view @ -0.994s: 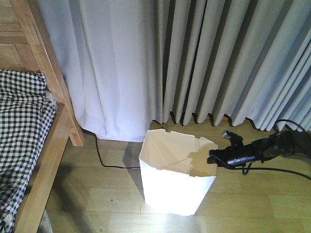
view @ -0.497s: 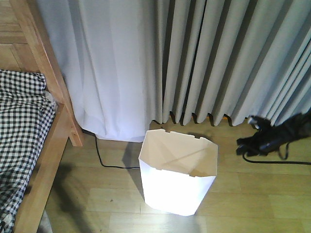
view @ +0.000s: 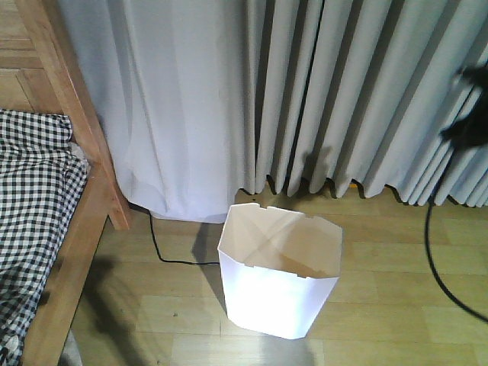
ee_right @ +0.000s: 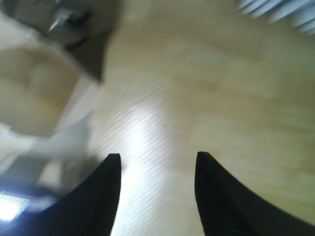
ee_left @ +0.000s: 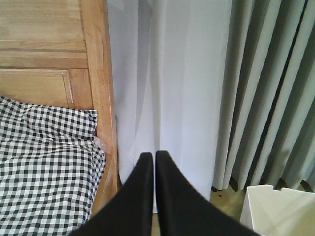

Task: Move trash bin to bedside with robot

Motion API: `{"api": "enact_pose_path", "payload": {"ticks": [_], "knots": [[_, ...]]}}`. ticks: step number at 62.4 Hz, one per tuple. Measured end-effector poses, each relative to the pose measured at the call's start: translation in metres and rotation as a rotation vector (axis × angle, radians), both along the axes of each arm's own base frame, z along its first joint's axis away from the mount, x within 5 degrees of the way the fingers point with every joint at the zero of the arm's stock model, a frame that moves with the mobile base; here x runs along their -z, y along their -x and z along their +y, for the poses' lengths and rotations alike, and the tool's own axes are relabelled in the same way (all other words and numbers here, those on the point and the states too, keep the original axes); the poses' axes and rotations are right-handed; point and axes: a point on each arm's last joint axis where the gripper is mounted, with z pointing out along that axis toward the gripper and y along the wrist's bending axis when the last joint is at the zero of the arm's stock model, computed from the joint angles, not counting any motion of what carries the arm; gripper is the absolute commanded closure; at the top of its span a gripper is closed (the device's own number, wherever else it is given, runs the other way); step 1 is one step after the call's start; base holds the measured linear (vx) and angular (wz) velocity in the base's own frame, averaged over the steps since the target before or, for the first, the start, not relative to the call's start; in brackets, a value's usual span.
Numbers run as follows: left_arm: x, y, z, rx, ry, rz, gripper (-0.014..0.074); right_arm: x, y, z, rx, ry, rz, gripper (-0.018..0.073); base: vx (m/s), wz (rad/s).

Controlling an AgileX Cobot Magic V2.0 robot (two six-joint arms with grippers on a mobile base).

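Note:
The white faceted trash bin (view: 278,278) stands upright on the wooden floor, cream inside, about a bin's width right of the bed's wooden frame (view: 85,213). Checked bedding (view: 30,206) lies on the bed. My right arm (view: 467,118) is a dark blur high at the right edge, well clear of the bin. The right gripper (ee_right: 157,162) is open over bare floor, holding nothing. The left gripper (ee_left: 153,158) is shut and empty, pointing at the curtain beside the bedding (ee_left: 44,167). The bin's corner (ee_left: 278,211) shows at the lower right.
Grey and white curtains (view: 305,91) hang behind the bin. A black cable (view: 160,248) runs on the floor from the bed leg toward the bin. Another black cable (view: 436,259) trails down at the right. The wooden headboard (ee_left: 49,49) rises at the left.
My right arm has left the bin's right rim and swung up and to the right, toward the frame edge. The bin has stayed where it was.

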Motion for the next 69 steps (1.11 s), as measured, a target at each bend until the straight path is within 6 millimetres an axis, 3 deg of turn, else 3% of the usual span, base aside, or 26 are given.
{"api": "enact_pose_path", "payload": {"ticks": [14,22,28,33,41,49,58,69], "knots": [[0.0,0.0,0.0,0.0,0.0,0.0,0.0602,-0.132,0.046,0.015,0.138,0.027,-0.321,0.0228,0.0,0.0],[0.0,0.0,0.0,0.0,0.0,0.0,0.0602,-0.179,0.077,0.026,0.184,-0.014,-0.457,0.0228,0.0,0.0],[0.0,0.0,0.0,0.0,0.0,0.0,0.0602,-0.202,0.102,0.038,0.181,-0.06,-0.549,0.0228,0.0,0.0],[0.0,0.0,0.0,0.0,0.0,0.0,0.0602,-0.206,0.125,0.046,0.169,-0.074,-0.612,0.0228,0.0,0.0],[0.0,0.0,0.0,0.0,0.0,0.0,0.0602,-0.196,0.164,0.058,0.178,-0.063,-0.732,0.0228,0.0,0.0],[0.0,0.0,0.0,0.0,0.0,0.0,0.0602,-0.187,0.213,0.086,0.093,-0.029,-0.942,0.0228,0.0,0.0],[0.0,0.0,0.0,0.0,0.0,0.0,0.0602,-0.164,0.261,0.117,-0.061,-0.051,-1.148,0.0228,0.0,0.0],[0.0,0.0,0.0,0.0,0.0,0.0,0.0602,-0.126,0.305,0.122,-0.109,-0.084,-1.21,0.0245,0.0,0.0]]}}
